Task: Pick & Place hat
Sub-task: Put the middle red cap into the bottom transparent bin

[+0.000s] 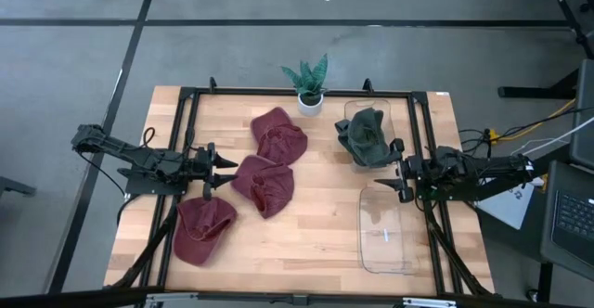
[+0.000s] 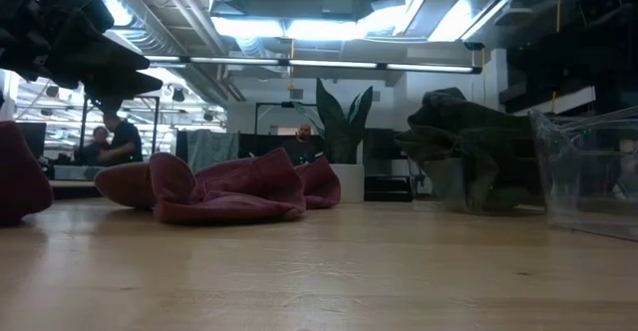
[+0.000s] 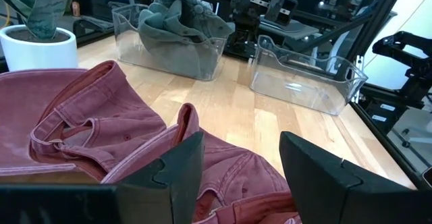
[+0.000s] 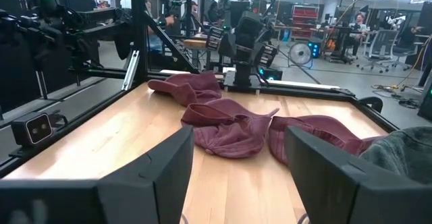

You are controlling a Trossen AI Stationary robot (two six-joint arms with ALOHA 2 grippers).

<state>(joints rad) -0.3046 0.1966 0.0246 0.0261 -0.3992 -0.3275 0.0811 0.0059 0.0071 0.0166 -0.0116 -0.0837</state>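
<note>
Three maroon hats lie on the wooden table: one at the far middle (image 1: 280, 134), one in the centre (image 1: 264, 186), one near the front left (image 1: 204, 228). A dark green hat (image 1: 367, 136) sits slumped in a clear bin (image 1: 353, 111) at the far right. My left gripper (image 1: 225, 171) hovers open at the left, its fingers pointing level at the centre hat (image 3: 223, 163) without touching it. My right gripper (image 1: 385, 180) hovers open at the right, between the two bins, facing the maroon hats (image 4: 229, 133) across the table.
An empty clear bin (image 1: 384, 226) stands at the near right, just in front of my right gripper. A small potted plant (image 1: 309, 90) stands at the far edge. A black frame (image 1: 297, 92) runs around the table. People sit at desks in the room beyond.
</note>
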